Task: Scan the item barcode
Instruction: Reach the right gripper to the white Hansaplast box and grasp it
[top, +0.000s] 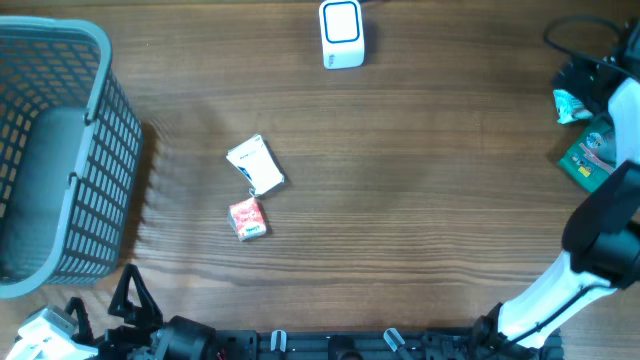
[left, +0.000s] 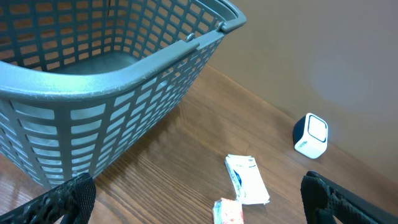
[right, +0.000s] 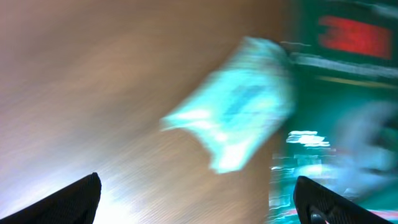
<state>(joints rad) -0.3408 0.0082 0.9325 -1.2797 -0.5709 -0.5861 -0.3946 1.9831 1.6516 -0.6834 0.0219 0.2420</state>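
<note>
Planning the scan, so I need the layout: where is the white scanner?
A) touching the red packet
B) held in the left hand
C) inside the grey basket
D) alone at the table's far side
D: the white scanner stands by itself at the far side, well apart from the white packet and red packet.

Desk (top: 420, 220): brown wood grain.
Basket (top: 100, 150), grey mesh: ahead-left of left claw (left: 199, 208).
White packet (top: 255, 165) and red packet (top: 247, 218), side by side: ahead of left claw.
White scanner (top: 342, 35): well beyond them.
Teal packet (right: 239, 118), green packet (right: 348, 99): just ahead of right claw (right: 199, 199).
</note>
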